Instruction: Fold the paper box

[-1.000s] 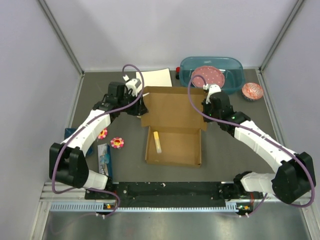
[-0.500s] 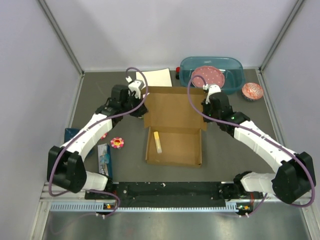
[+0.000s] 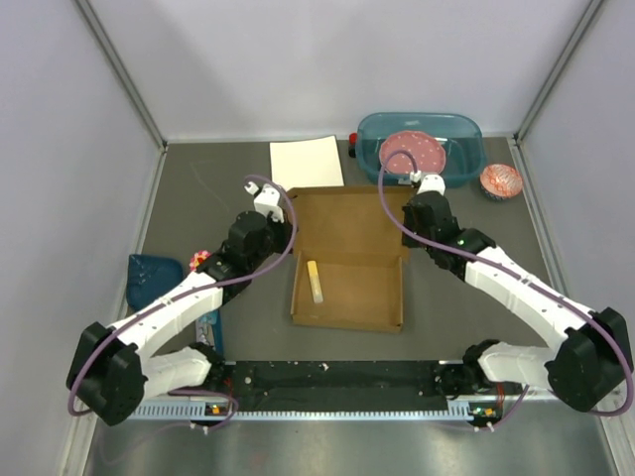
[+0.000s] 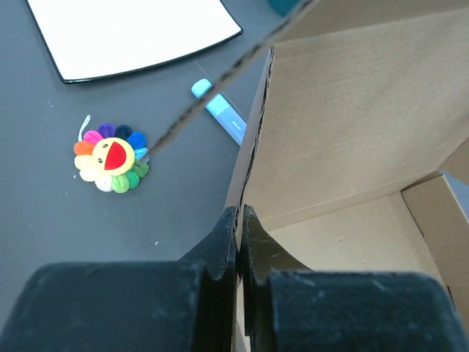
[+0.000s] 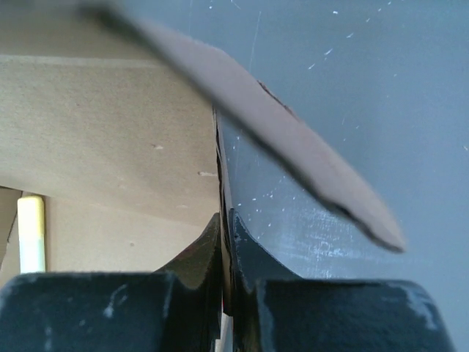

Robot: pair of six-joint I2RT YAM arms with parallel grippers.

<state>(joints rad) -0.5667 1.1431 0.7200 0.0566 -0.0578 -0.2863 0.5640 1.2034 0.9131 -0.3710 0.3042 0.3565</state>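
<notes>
The paper box (image 3: 347, 238) sits in the middle of the surface (image 3: 218, 188), between my two arms. Its shallow tray half is nearest my bases, and its lid half lies toward the white sheet (image 3: 307, 162) and the teal tub (image 3: 422, 139). My left claw (image 4: 238, 220) is pinched together on the thin cardboard edge at the lid's left side. My right claw (image 5: 223, 220) is clamped the same way on the right side edge, where a flap sticks out above the fingers. From above, the tray looks formed, with low walls up around it and a pale yellow stick (image 3: 314, 282) lying inside near the left wall. The lid panel seems raised off the surface along its back, but it is nowhere near closed. I judge the fold to be about halfway done. What is left is to swing the lid forward over the tray, turn its side flaps in and tuck the front edge down. A flower toy (image 4: 110, 155) lies on the surface just left of the box, apart from it.
</notes>
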